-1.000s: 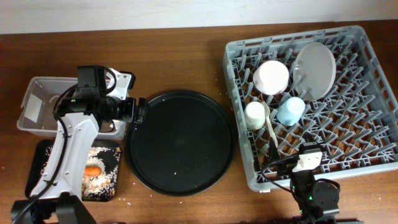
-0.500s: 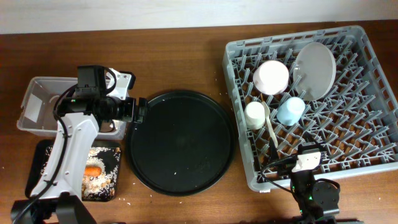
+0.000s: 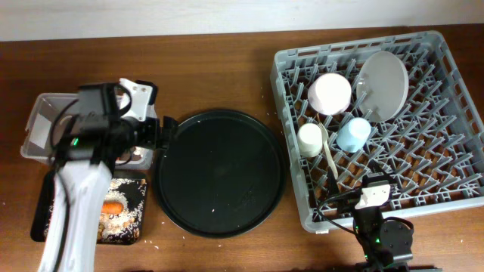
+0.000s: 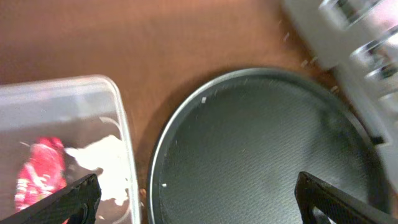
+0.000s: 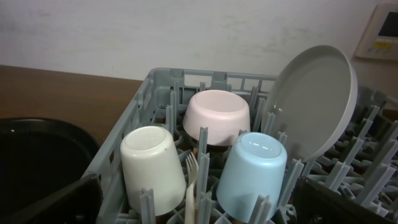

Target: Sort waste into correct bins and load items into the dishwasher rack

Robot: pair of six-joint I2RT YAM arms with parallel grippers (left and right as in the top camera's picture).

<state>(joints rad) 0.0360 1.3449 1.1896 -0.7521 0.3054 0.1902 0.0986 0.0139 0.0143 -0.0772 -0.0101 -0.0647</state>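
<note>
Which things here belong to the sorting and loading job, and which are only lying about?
Job: dishwasher rack, cream cup, light blue cup, pale bowl, plate, fork; clear tub, red wrapper, tissue; shallow black tray, carrot, rice.
Lying about: large round black tray.

A grey rack (image 3: 442, 162) holds an upturned cream cup (image 3: 310, 139), blue cup (image 3: 353, 134) and white bowl (image 3: 330, 93), a leaning plate (image 3: 383, 83) and a fork (image 3: 330, 155); a red wrapper (image 4: 40, 171) and tissue (image 4: 102, 158) lie in a clear tub (image 4: 122, 134), with a carrot (image 3: 112, 207) and rice (image 3: 125, 193) in a black tray (image 3: 141, 227).
</note>
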